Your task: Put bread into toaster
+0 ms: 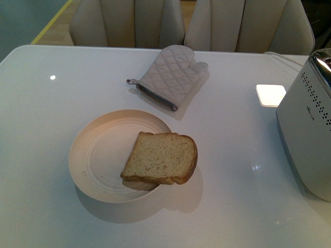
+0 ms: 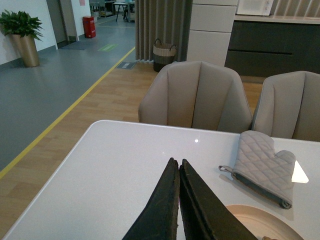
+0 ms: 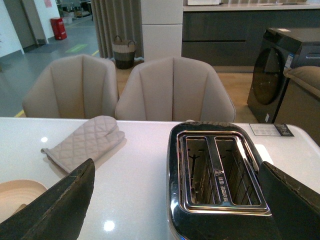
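Observation:
A square slice of tan bread (image 1: 160,158) with a golden crust lies on the right rim of a cream plate (image 1: 98,155), partly hanging over the table. The silver-grey toaster (image 1: 309,129) with dotted holes stands at the right edge of the front view. Neither arm shows in that view. My right gripper (image 3: 175,187) is open, its dark fingers spread wide above the toaster (image 3: 220,175), whose two chrome slots are empty. My left gripper (image 2: 178,165) is shut with nothing between its dark fingers, over the bare table left of the plate (image 2: 265,222).
A quilted beige oven mitt (image 1: 170,75) lies behind the plate. A white square (image 1: 270,94) of reflected light shows on the table left of the toaster. Two beige chairs (image 1: 129,23) stand along the far table edge.

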